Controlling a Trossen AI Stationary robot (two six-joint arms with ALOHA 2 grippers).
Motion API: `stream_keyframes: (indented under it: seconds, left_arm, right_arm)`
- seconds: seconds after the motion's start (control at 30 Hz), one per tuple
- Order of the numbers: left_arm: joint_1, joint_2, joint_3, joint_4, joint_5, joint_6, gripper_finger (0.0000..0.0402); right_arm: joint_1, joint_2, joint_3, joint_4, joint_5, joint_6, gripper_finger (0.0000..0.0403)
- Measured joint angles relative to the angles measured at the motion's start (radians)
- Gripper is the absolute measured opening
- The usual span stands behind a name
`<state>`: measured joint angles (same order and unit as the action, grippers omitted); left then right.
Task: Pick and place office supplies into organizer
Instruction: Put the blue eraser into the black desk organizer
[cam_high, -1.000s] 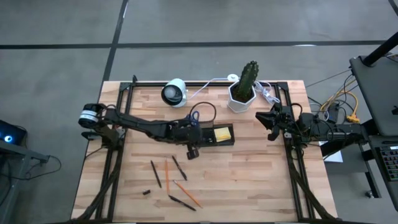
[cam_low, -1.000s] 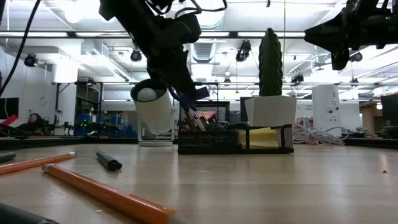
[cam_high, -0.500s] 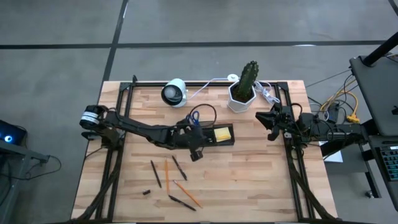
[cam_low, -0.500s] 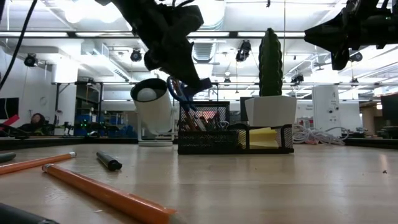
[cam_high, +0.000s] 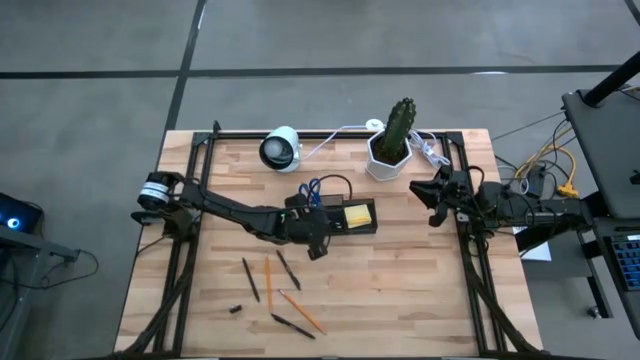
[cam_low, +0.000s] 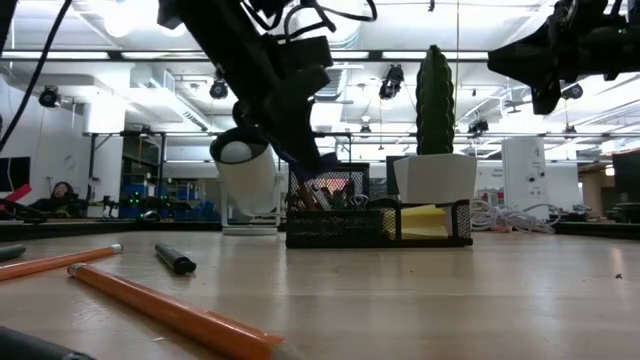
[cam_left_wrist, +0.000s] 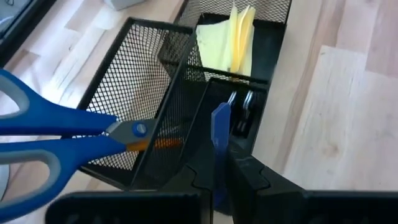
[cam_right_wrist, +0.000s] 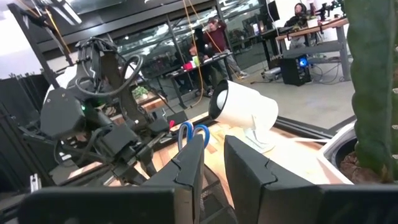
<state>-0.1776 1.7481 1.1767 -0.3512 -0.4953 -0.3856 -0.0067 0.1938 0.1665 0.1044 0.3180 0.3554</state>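
Observation:
The black mesh organizer (cam_high: 345, 217) (cam_low: 380, 225) sits mid-table with the yellow sticky-note pad (cam_high: 360, 213) (cam_left_wrist: 227, 43) standing in its right compartment. My left gripper (cam_high: 317, 222) (cam_left_wrist: 221, 168) is at its left compartment, shut on a thin blue object, not the blue-handled scissors (cam_high: 313, 188) (cam_left_wrist: 56, 137) (cam_right_wrist: 191, 134). Orange pencils (cam_high: 268, 280) (cam_high: 300, 310), black pens (cam_high: 250, 278) (cam_high: 288, 268) and a dark stub (cam_high: 236, 309) lie flat near the table's near edge. My right gripper (cam_high: 437, 197) (cam_right_wrist: 213, 168) hovers at the right edge, its fingers nearly together and holding nothing. My left gripper pinches the narrow blue object between its two fingers. It comes slanting down from the table's left side. The scissors' handle loops (cam_left_wrist: 25, 106) stick out and up past the organizer's far left corner. Whether the scissors rest on the mesh rim I cannot tell.
A white round lamp (cam_high: 281, 148) and a cactus in a white pot (cam_high: 390, 155) stand along the far edge, with white cables (cam_high: 430, 150) beside the pot. Bare wood lies between the organizer and the pencils. People show in the room behind.
My left gripper, with the thin blue object, rose a little and tipped, then sank toward the organizer's left compartment. The scissors' handle loops stayed over the organizer's far left corner. Everything else kept still.

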Motion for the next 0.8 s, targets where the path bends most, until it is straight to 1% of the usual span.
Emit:
stream_keyframes:
  seconds: [0.17,0.53,0.8]
  left_arm:
    - [0.000,0.001,-0.012,0.001,0.017,0.008,0.0002]
    - [0.000,0.074,-0.015,0.032,0.023,0.006,0.0002]
    - [0.000,0.090,-0.015,0.030,0.027,0.013,0.0002]
  right_arm:
    - [0.000,0.000,-0.001,-0.001,0.002,0.000,0.0054]
    - [0.000,0.000,-0.003,-0.003,0.010,-0.011,0.0054]
    - [0.000,0.005,-0.003,-0.003,0.010,-0.011,0.0054]
